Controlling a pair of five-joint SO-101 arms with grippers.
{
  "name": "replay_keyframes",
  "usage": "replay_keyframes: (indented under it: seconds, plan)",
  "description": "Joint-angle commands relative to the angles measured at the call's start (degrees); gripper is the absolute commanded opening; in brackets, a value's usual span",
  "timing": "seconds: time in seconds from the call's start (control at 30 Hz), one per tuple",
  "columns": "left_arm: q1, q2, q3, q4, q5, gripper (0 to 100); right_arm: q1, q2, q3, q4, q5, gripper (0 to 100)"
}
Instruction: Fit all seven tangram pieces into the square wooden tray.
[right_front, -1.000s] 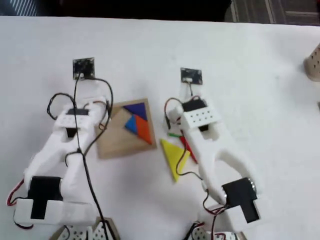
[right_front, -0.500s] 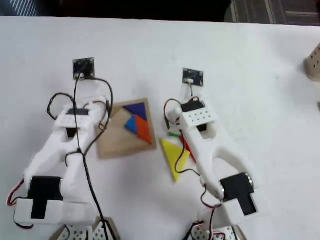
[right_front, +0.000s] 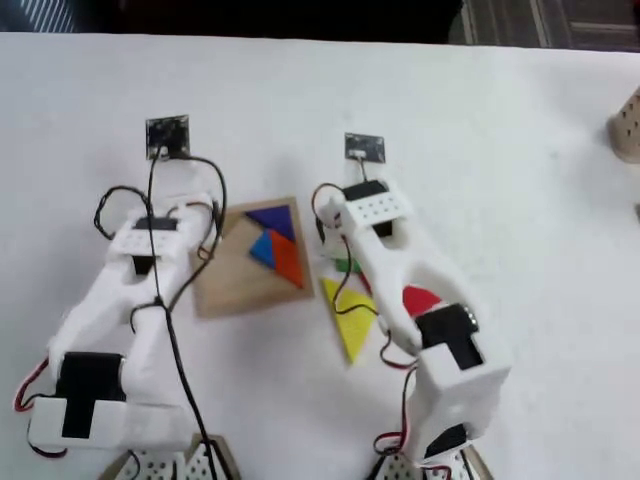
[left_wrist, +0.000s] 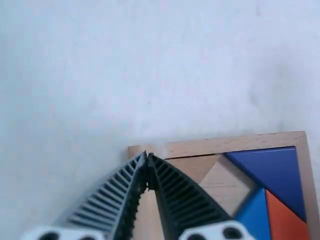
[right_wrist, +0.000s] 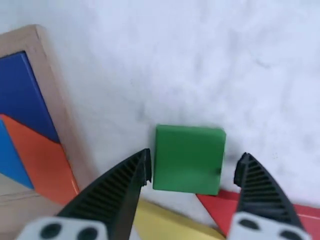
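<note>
The square wooden tray (right_front: 232, 285) lies between the two arms and holds a dark blue (right_front: 274, 219), a light blue (right_front: 262, 248) and an orange piece (right_front: 288, 260). To its right on the table lie a green square (right_front: 346, 266), a yellow triangle (right_front: 352, 314) and a red piece (right_front: 421, 299). My right gripper (right_wrist: 194, 162) is open, one finger on each side of the green square (right_wrist: 188, 157), with red (right_wrist: 227, 206) and yellow (right_wrist: 162, 220) just in front of it. My left gripper (left_wrist: 146, 161) is shut and holds nothing, its tips at a corner of the tray (left_wrist: 200, 147).
White tabletop all around. A perforated tan object (right_front: 628, 125) stands at the far right edge. Cables hang from both arms; the left arm's cable (right_front: 203, 250) hangs over the tray's left side.
The right arm has swung left toward the tray, uncovering the red piece. The left arm and the pieces have not moved.
</note>
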Motion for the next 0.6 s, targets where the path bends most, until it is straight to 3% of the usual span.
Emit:
replay_keyframes:
  seconds: [0.0,0.23,0.43,0.57]
  plan:
    - [-0.75,-3.30,-0.09,-1.41,0.35,2,0.22,1.45,-4.84,2.59,0.97,26.9]
    - [-0.84,-3.30,0.00,-1.32,0.35,2,0.40,7.25,-11.60,9.10,1.05,26.5]
    - [-0.84,-3.30,0.00,-1.32,0.35,2,3.82,7.60,-13.89,10.59,1.05,11.6]
    - [-0.84,-3.30,0.00,-1.32,0.35,2,5.41,7.60,-15.21,11.82,1.49,7.8]
